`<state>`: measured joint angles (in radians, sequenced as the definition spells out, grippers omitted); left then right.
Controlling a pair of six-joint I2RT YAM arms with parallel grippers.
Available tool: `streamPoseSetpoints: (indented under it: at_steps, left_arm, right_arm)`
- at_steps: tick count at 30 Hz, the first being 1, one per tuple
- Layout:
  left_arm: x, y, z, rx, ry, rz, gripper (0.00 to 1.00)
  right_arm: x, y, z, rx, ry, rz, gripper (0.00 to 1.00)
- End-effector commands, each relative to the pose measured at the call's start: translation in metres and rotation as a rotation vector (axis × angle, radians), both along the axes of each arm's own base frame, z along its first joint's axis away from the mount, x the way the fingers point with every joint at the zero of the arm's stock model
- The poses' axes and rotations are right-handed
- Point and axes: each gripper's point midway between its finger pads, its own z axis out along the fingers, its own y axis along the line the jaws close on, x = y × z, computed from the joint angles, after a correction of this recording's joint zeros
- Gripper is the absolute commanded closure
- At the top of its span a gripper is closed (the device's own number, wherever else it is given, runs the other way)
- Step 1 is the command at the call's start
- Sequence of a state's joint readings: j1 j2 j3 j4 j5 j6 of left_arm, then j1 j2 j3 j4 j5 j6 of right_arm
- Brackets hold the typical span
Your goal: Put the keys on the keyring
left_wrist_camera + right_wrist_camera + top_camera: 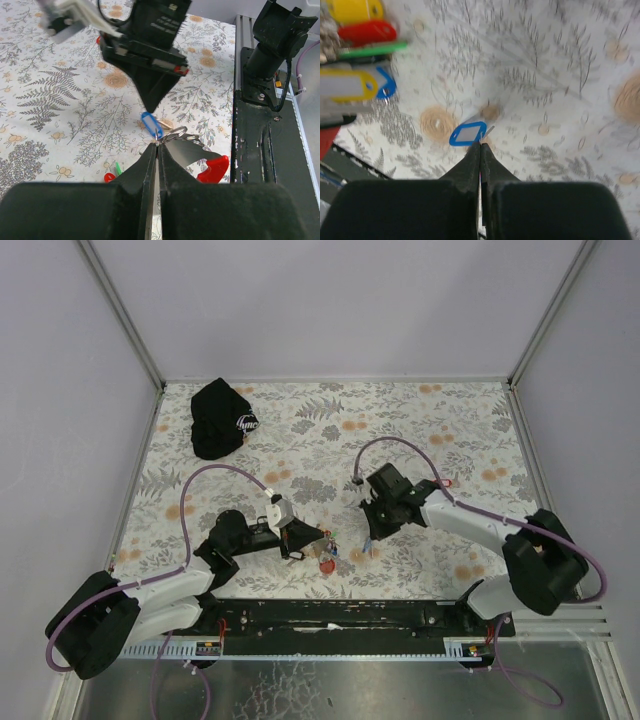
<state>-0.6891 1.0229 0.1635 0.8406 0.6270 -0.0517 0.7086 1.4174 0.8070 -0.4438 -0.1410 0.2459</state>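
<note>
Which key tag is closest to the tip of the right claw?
The lone blue tag, sitting right at the tip of the right claw. The yellow tag, red tag and green tag are bunched far off in the top-left corner.

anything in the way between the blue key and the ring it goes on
Nothing visible stands between them. The blue key sits at the tip of the right tool, a clear gap away from the ring by the left tool.

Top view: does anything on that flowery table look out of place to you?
A black cap lies crumpled in the far-left corner, far from the keyring at the front. One small red piece sits alone beside the right arm, also apart from the keyring.
</note>
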Motion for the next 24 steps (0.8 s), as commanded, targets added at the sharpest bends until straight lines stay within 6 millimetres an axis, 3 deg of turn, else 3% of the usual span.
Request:
streamPoseSetpoints:
  at_steps: [1, 12, 16, 21, 24]
  left_arm:
    - [0.002, -0.001, 0.005, -0.011, -0.024, 0.006, 1.0]
    - [0.002, -0.002, 0.003, -0.004, -0.016, 0.003, 1.0]
    - [0.002, -0.002, 0.002, -0.003, -0.015, 0.003, 1.0]
    - [0.002, -0.002, 0.002, -0.004, -0.016, 0.001, 1.0]
    - [0.002, -0.002, 0.002, -0.005, -0.016, 0.003, 1.0]
  right_arm:
    - [0.045, 0.02, 0.012, 0.009, -0.126, 0.031, 1.0]
    - [0.079, 0.034, -0.006, -0.007, -0.17, 0.046, 0.99]
    - [0.09, 0.039, -0.001, 0.008, -0.204, 0.042, 0.97]
    - [0.094, 0.037, -0.012, -0.008, -0.205, 0.046, 0.92]
    - [0.089, 0.038, -0.002, 0.023, -0.223, 0.071, 0.84]
